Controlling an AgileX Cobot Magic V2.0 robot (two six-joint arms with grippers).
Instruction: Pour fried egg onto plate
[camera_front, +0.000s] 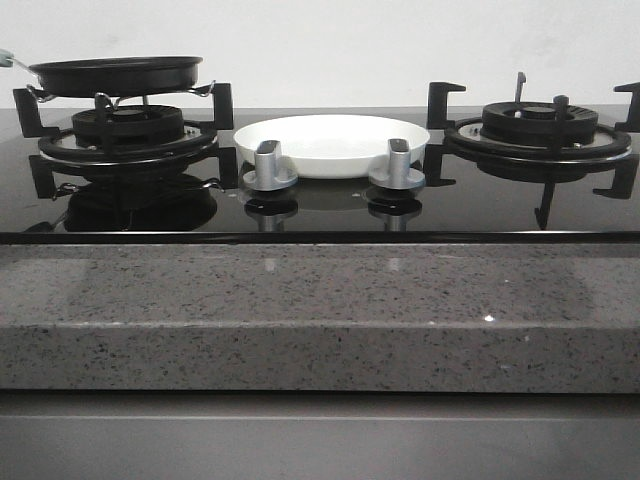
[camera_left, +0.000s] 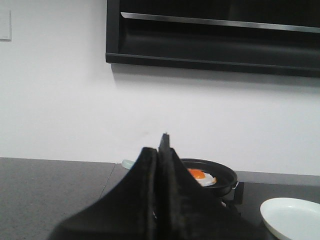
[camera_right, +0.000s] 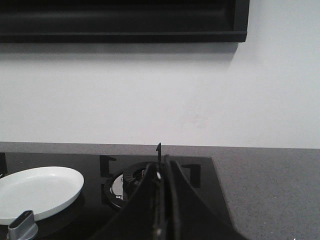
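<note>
The fried egg (camera_left: 202, 178), white with an orange yolk, lies in a black frying pan (camera_left: 215, 175) on the left burner (camera_front: 128, 128). In the front view the pan (camera_front: 115, 74) hides the egg behind its rim. The plate (camera_front: 330, 142), white, round and shallow, sits on the hob between the two burners with nothing in it, and shows in both wrist views (camera_left: 292, 217) (camera_right: 37, 192). My left gripper (camera_left: 161, 150) is shut on nothing, well back from the pan. My right gripper (camera_right: 162, 167) is also shut on nothing, back from the right burner (camera_right: 135, 182). Neither gripper shows in the front view.
Two silver knobs (camera_front: 269, 166) (camera_front: 397, 166) stand in front of the plate. The pan's pale green handle (camera_left: 128, 163) points away from the plate. The right burner (camera_front: 540, 125) carries black pan supports. A grey speckled counter edge (camera_front: 320, 310) fronts the glass hob. A dark hood (camera_left: 215, 35) hangs on the wall.
</note>
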